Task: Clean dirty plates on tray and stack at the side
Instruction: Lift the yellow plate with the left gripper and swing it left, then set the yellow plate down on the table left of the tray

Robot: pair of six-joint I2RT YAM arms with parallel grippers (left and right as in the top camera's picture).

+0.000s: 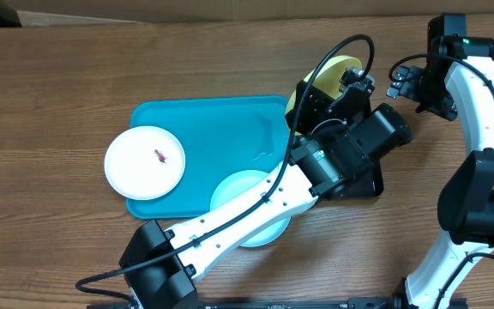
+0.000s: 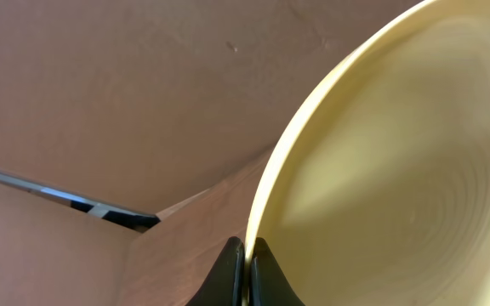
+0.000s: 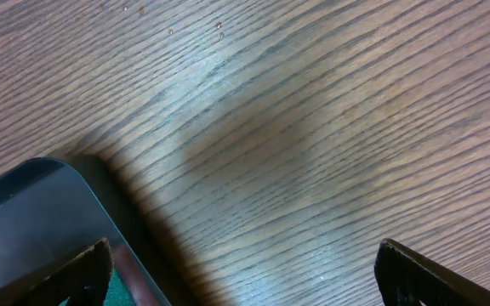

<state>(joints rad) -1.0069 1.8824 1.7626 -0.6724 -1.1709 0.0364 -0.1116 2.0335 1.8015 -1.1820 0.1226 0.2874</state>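
Left gripper (image 2: 247,263) pinches rim of yellow-green plate (image 2: 381,170), held tilted above right end of turquoise tray (image 1: 221,129); white plate (image 1: 144,161) overhangs its left edge, light blue plate (image 1: 238,190) its near edge; right gripper (image 3: 245,272) spread wide over table (image 3: 313,127).

Wood-grain table (image 1: 58,77) fills most of the overhead view. Black tray (image 3: 32,208): glossy, rounded corner, lies flat on table; in overhead mostly hidden, only one corner shows. A few tiny pale specks (image 3: 219,25) on the wood, well apart from tray. Beige strip (image 1: 144,10) beyond table's far edge, far from tray; can't tell what it is.
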